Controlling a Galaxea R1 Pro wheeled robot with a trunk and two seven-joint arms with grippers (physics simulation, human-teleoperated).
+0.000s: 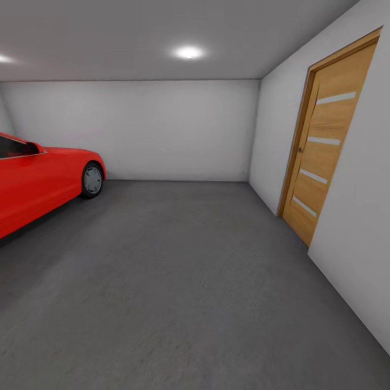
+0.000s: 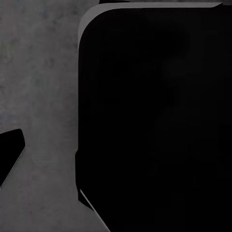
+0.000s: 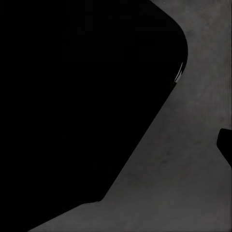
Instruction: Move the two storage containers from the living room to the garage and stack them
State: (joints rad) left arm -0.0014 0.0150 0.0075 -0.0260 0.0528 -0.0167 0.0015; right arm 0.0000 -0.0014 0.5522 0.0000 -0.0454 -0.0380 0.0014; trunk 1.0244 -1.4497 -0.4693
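I am in the garage, facing its dark grey concrete floor (image 1: 179, 281) and plain white back wall (image 1: 162, 130). The two storage containers are out of view. In the left wrist view one dark fingertip (image 2: 10, 155) shows at the picture's edge over the floor (image 2: 43, 72), beside my own black body (image 2: 154, 116). The right wrist view is similar, with a dark fingertip (image 3: 225, 145) at the edge, grey floor (image 3: 183, 169) and my black body (image 3: 77, 96). Nothing can be seen between the fingers, and I cannot tell how either pair stands.
A red coupe car (image 1: 38, 179) stands at the left with its front wheel (image 1: 92, 180) toward the back wall. A wood-panelled door (image 1: 322, 146) is shut in the right wall. A wide stretch of floor lies between car and door. A ceiling light (image 1: 188, 52) glows above.
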